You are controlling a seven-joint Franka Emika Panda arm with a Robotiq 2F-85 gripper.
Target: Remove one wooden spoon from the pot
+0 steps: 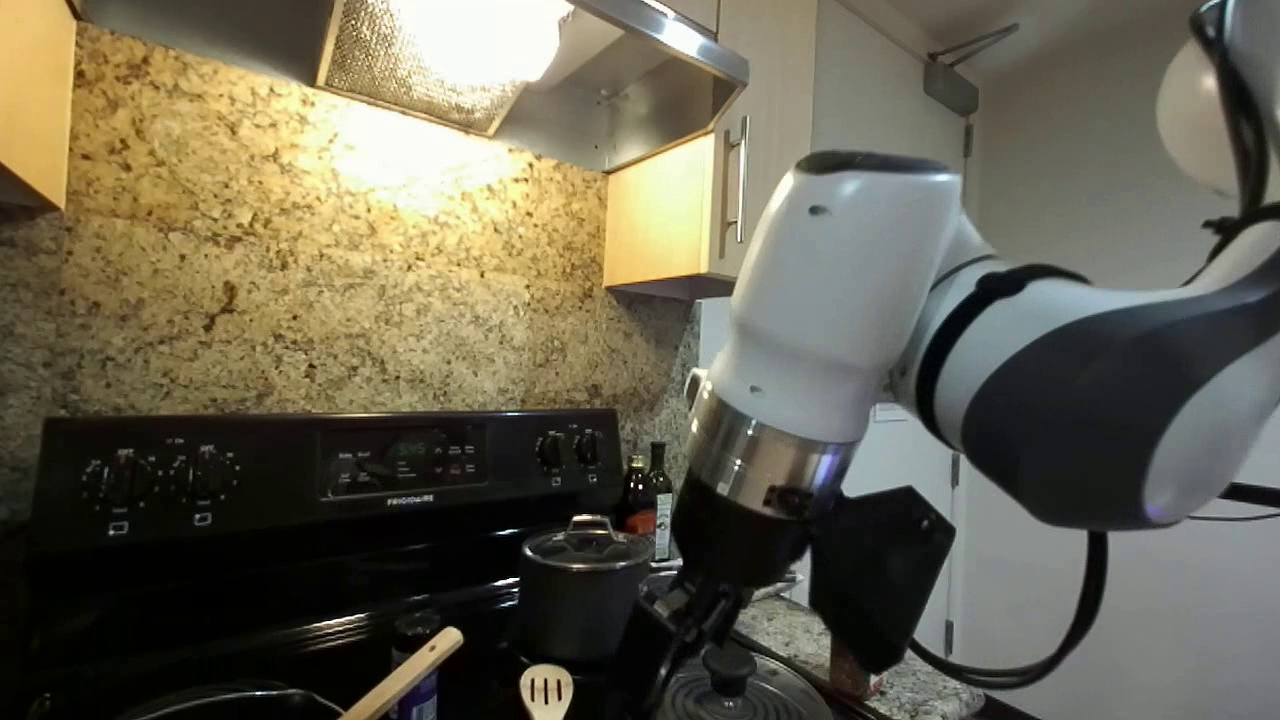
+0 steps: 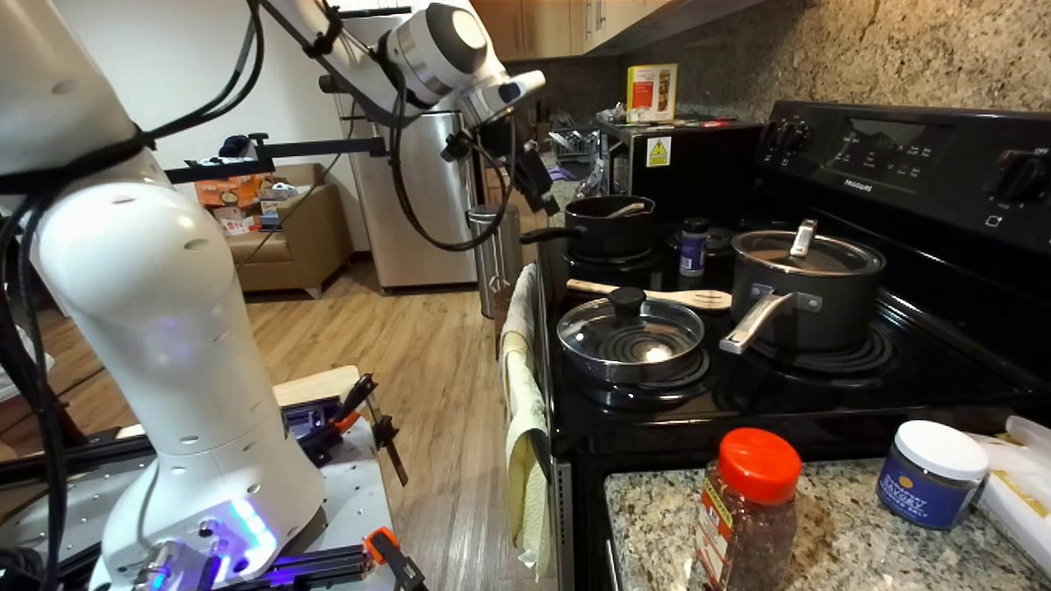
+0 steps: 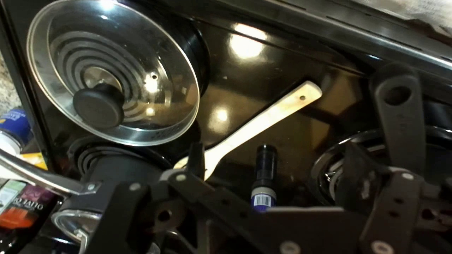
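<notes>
A pale wooden spoon with a slotted head lies flat on the black stovetop, seen in both exterior views (image 1: 547,688) (image 2: 681,297) and the wrist view (image 3: 259,125). The dark pot (image 2: 608,236) stands on a burner; its rim (image 1: 235,694) shows in an exterior view. A second wooden utensil with a tan handle (image 1: 405,678) leans in the pot; its end (image 2: 626,211) shows above the rim. My gripper (image 3: 273,155) is open and empty, its fingers wide apart. It (image 2: 540,185) hangs in the air above the pot's handle (image 3: 402,127). The pot's body is mostly hidden in the wrist view.
A purple-labelled bottle (image 2: 692,250) stands between the pot and the grey lidded steel pot (image 2: 809,287). A glass-lidded pan (image 2: 632,345) sits at the stove front. A red-capped jar (image 2: 751,501) stands on the counter. The range hood (image 1: 640,50) overhangs the stove.
</notes>
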